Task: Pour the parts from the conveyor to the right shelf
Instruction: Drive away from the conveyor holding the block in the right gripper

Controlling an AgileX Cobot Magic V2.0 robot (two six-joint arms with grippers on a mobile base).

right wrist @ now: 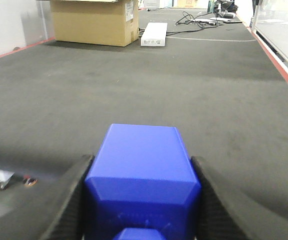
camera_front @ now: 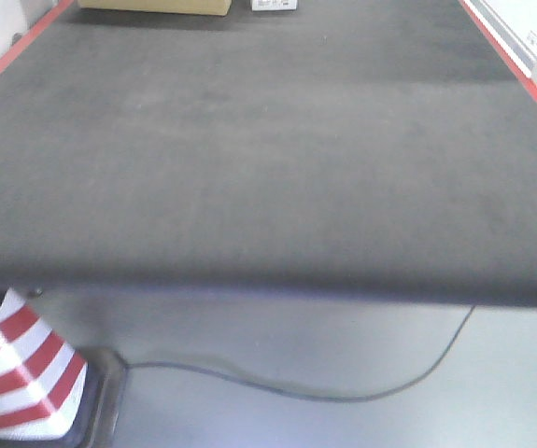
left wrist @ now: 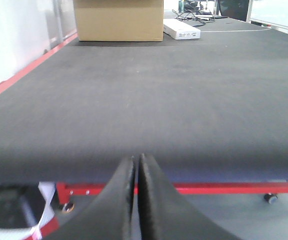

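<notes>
While level at near edge of dark grey smooth belt (left wrist: 159, 100), left gripper (left wrist: 136, 172) pressed together | right gripper (right wrist: 144, 200) clamps deep-blue plastic cube (right wrist: 142, 165)

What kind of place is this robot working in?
Most likely a factory or warehouse floor: a wide dark grey conveyor belt with red edge stripes, a brown cardboard box standing at its far end, and a red-and-white striped marker on the glossy grey floor below.
</notes>
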